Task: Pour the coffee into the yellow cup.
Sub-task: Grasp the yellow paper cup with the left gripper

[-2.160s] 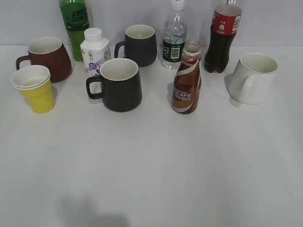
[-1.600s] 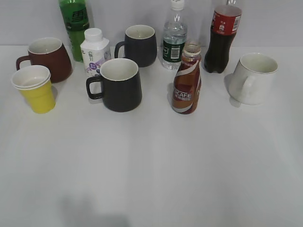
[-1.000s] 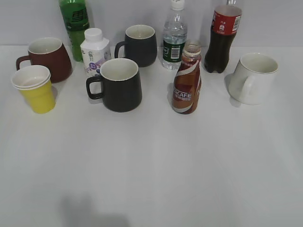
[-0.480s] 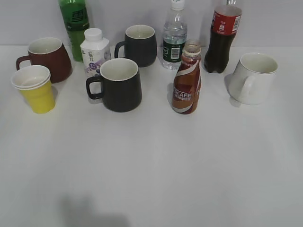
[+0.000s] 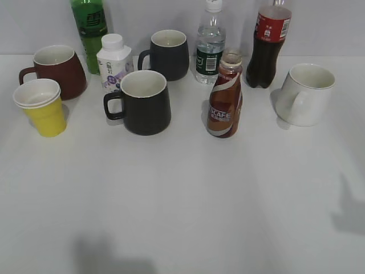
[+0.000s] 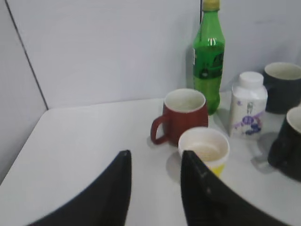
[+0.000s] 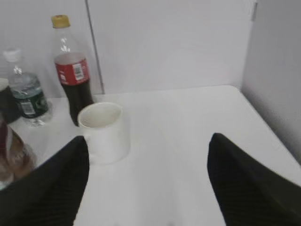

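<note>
- Left gripper (image 6: 155, 188): jaws narrowly parted, empty, above the bench (image 5: 188, 205) near the yellow cup (image 5: 43, 111), far left.
- Right gripper (image 7: 148, 179): jaws spread wide, empty.
- The coffee (image 5: 225, 100) stands centre-right, untouched.

Non-task items recorded on the white desk (image 5: 182, 217).

Three bottles (green (image 5: 89, 31), water (image 5: 209, 48), cola (image 5: 268, 45)), a white carton (image 5: 114, 61) and four mugs (brown-red (image 5: 57, 71), two dark (image 5: 144, 101) (image 5: 168, 54), white (image 5: 305, 94)) are found upright.
</note>
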Available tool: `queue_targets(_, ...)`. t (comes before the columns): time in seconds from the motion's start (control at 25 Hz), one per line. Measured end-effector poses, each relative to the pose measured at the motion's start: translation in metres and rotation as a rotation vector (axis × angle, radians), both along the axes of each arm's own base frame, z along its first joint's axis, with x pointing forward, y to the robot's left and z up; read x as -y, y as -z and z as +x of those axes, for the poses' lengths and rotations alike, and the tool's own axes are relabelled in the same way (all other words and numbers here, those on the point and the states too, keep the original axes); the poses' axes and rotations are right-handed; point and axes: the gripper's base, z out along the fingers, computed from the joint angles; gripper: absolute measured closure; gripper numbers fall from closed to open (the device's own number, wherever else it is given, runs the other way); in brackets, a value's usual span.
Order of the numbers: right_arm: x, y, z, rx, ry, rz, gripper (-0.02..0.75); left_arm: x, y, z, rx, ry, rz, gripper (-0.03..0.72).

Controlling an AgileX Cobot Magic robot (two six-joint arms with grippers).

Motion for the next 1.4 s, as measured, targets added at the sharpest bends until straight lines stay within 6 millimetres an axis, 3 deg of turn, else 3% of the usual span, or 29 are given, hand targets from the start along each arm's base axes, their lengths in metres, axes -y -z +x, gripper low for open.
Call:
queue_targets(0.28,-0.012,0.002,0.055,-0.05,-0.069,0.028,0.15,0.008,0.003,0.065,0.082,0.044,-0.005,0.252)
queue_targets(0.48,-0.027,0.014,0.088,-0.133,-0.16,0.017,0.15,0.01,0.027,0.099,-0.002,0.029,-0.071,0.194)
queue_targets(0.64,-0.04,0.024,0.107,-0.176,-0.226,0.001,0.15,0.009,0.043,0.099,-0.063,-0.004,-0.14,0.19)
queue_targets(0.96,-0.06,0.041,0.135,-0.203,-0.309,-0.016,0.15,0.007,0.096,0.076,-0.187,-0.023,-0.143,0.148)
queue_targets(1.16,-0.068,0.043,0.152,-0.111,-0.343,0.008,0.15,0.007,0.099,0.075,-0.156,-0.02,-0.137,0.118)
queue_targets(1.4,-0.074,0.052,0.165,-0.093,-0.36,0.019,0.15,0.009,0.117,0.092,-0.189,-0.006,-0.108,0.101)
